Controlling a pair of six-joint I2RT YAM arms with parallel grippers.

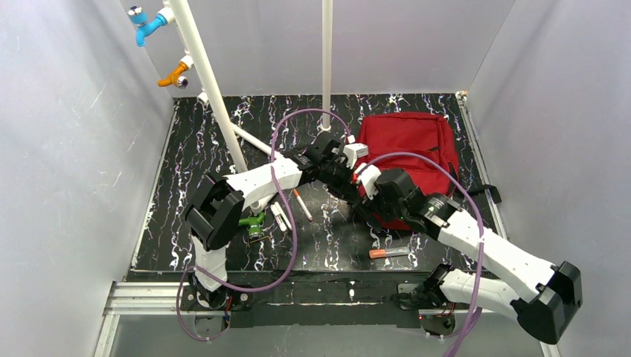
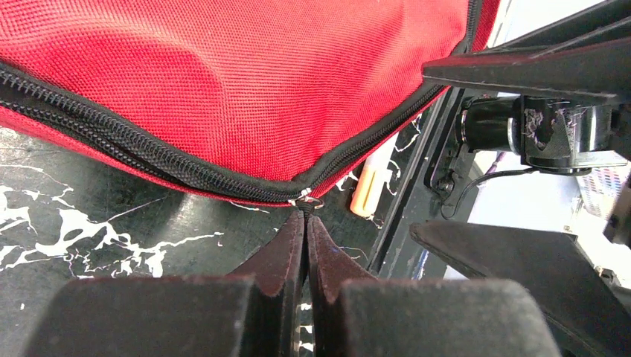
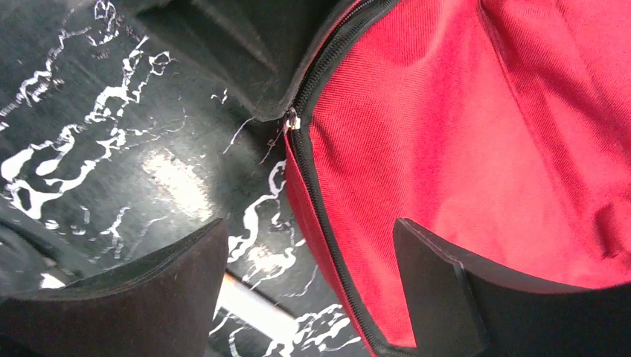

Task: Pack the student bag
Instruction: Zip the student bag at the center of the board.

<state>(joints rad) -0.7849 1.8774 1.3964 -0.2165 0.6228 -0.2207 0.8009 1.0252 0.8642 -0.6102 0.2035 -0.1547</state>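
Note:
The dark-red student bag (image 1: 411,152) lies at the back right of the table, its dark zip closed along the near-left edge. My left gripper (image 1: 353,192) is shut on the zip pull (image 2: 308,202) at the bag's edge (image 2: 223,89), in the left wrist view (image 2: 306,216). My right gripper (image 1: 366,210) is open and empty just beside it. In the right wrist view (image 3: 309,230) one finger is over the table and the other over the red fabric (image 3: 446,134), straddling the zip. The zip slider (image 3: 292,120) shows there, with the left fingers (image 3: 245,59) on it.
An orange-capped pen (image 1: 388,253) lies near the front, also in the left wrist view (image 2: 370,182). A white pen (image 1: 302,205), a white marker (image 1: 280,216) and a green object (image 1: 253,222) lie at centre-left. A slanted white pipe (image 1: 212,89) and an upright pole (image 1: 327,59) stand behind.

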